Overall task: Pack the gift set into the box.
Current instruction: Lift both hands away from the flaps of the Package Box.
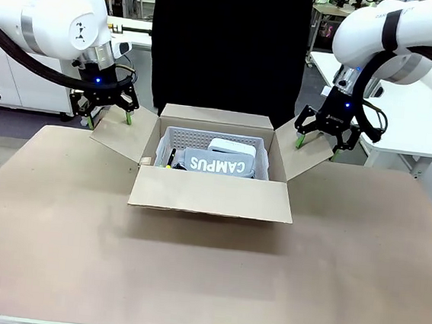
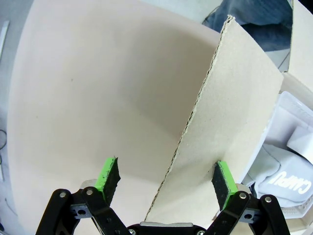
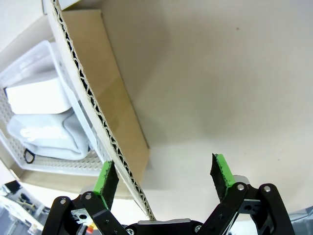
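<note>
Cardboard box point(image 1: 211, 194) flaps point(image 2: 230, 112) between spread fingers point(image 2: 108, 176) — contact unclear.

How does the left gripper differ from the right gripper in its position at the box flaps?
The left gripper is at the box's left flap; the right gripper is at the right flap. The left flap's edge runs about midway between the left gripper's fingers; the right flap's edge lies close beside one pad of the right gripper. Both are open, straddling a flap edge.
</note>
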